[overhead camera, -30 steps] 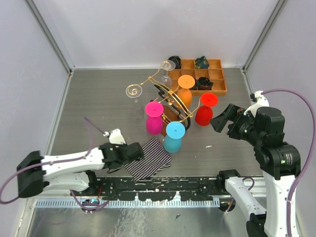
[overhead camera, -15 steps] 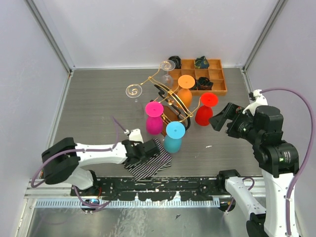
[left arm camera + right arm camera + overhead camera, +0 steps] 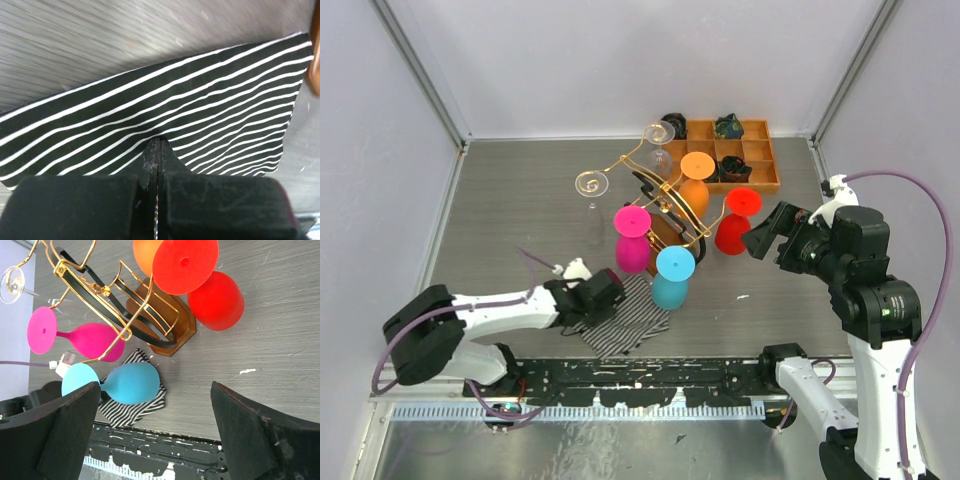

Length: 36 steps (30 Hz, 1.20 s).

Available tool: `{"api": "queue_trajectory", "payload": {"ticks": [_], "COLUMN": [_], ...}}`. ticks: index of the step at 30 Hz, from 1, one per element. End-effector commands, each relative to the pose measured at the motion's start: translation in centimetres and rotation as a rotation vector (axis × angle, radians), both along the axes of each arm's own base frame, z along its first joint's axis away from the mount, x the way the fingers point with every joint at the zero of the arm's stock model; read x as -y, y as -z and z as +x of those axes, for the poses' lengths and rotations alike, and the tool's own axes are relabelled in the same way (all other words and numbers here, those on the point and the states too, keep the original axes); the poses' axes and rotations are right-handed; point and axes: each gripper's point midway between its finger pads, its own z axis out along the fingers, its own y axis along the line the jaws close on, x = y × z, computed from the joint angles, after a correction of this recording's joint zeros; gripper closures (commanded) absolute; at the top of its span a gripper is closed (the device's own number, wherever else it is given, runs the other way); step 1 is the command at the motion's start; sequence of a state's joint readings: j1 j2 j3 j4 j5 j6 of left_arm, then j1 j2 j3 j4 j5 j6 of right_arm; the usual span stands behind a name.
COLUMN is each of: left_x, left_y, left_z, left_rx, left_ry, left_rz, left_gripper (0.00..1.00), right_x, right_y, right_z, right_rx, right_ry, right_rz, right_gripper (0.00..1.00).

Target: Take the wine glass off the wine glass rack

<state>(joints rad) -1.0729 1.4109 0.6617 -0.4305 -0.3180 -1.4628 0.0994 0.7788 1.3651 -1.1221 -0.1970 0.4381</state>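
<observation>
Right gripper (image 3: pixel 763 238), jaws spread, at 3 o'clock of the wine glass rack (image 3: pixel 665 197): a misjudged approach could topple the red wine glass (image 3: pixel 733 233); left gripper (image 3: pixel 157 167) pressed together.

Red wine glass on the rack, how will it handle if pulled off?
The red wine glass looks opaque and plasticky, so probably stiff and light. It hangs foot-up on the wine glass rack, so it may snag. Round-bowled, it would likely roll.

Lab robot cell: plain white walls (image 3: pixel 620 70), aluminium posts (image 3: pixel 420 70).
</observation>
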Motion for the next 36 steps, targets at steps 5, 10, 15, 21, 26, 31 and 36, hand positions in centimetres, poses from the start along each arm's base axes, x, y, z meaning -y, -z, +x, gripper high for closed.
{"api": "queue_trajectory", "payload": {"ticks": [5,10,15,21,26,31,36], "left_x": [-12.7,-15.1,-15.8,-17.9,-20.3,-23.1,-27.3], "left_y": [0.4,0.5,-0.1,-0.4,-0.8,-1.9,-2.1], "left_z": [-0.2,0.2,2.0,5.8,9.2,12.8,15.7], "left_rx": [-0.08,-0.155,-0.192,-0.232,-0.264,-0.251,-0.252], "left_ry": [-0.247,-0.317,-0.367,-0.421,-0.479,-0.547,-0.636], "left_rz": [0.166,0.124,0.069,0.033,0.02,0.022,0.032], "left_gripper": [1.0,1.0,1.0,1.0,1.0,1.0,1.0], "right_x": [-0.2,-0.2,-0.3,0.0,0.3,0.4,0.4], "right_y": [-2.2,-2.5,-2.5,-2.6,-2.7,-2.7,-2.6], "right_z": [0.6,0.7,0.5,0.2,0.1,0.2,0.4], "right_rx": [0.091,0.099,0.105,0.114,0.125,0.127,0.124], "right_ry": [-0.018,-0.023,-0.026,-0.023,-0.014,-0.015,-0.017], "right_rz": [-0.008,-0.005,-0.008,-0.024,-0.045,-0.059,-0.072], "right_gripper": [0.03,0.03,0.02,0.01,0.0,0.0,0.0]}}
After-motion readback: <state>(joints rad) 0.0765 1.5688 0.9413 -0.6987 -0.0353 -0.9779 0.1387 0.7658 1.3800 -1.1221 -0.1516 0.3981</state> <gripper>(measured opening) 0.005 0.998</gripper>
